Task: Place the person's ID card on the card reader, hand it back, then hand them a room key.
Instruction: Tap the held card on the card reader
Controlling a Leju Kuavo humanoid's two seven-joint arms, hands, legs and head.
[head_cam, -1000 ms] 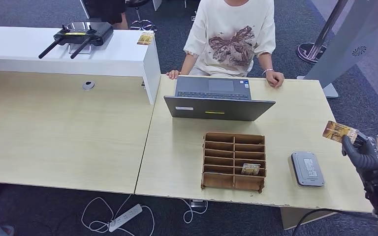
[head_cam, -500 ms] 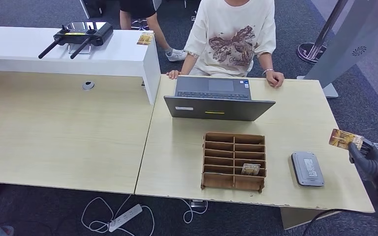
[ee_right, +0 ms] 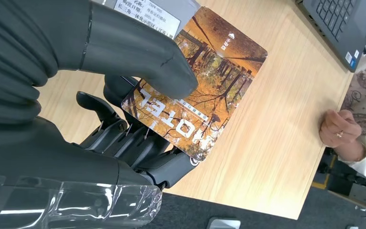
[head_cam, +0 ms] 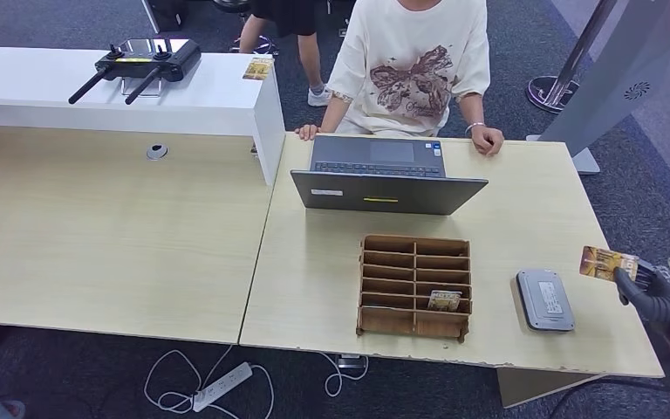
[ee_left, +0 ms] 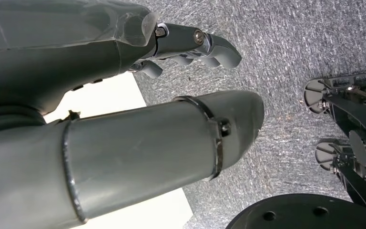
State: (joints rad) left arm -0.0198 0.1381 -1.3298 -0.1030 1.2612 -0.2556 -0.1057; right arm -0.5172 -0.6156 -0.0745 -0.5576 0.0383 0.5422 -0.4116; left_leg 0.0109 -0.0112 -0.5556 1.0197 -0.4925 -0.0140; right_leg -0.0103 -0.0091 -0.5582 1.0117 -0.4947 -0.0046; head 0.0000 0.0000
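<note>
My right hand [head_cam: 659, 297] pinches a card [head_cam: 606, 262] with an autumn picture over the table's right edge, just right of the grey card reader [head_cam: 544, 299]. In the right wrist view the thumb [ee_right: 133, 52] presses on the card [ee_right: 205, 81], which reads HOTEL, with darker fingers beneath it and the reader [ee_right: 157, 12] behind. A similar card [head_cam: 444, 300] stands in a slot of the wooden organizer [head_cam: 414, 253]. A person [head_cam: 414, 65] in a white T-shirt sits across the table, both hands on its far edge. My left hand [ee_left: 138, 133] hangs over grey carpet and holds nothing.
An open laptop [head_cam: 384, 175] sits between the organizer and the person. A white counter [head_cam: 183, 96] at the left carries a black controller [head_cam: 144, 61]. Another person's legs [head_cam: 292, 26] are behind the counter. A power strip [head_cam: 222, 386] lies on the floor.
My right hand with the card has come down and toward the table's near edge, staying right of the reader. The person in the background walked to the right.
</note>
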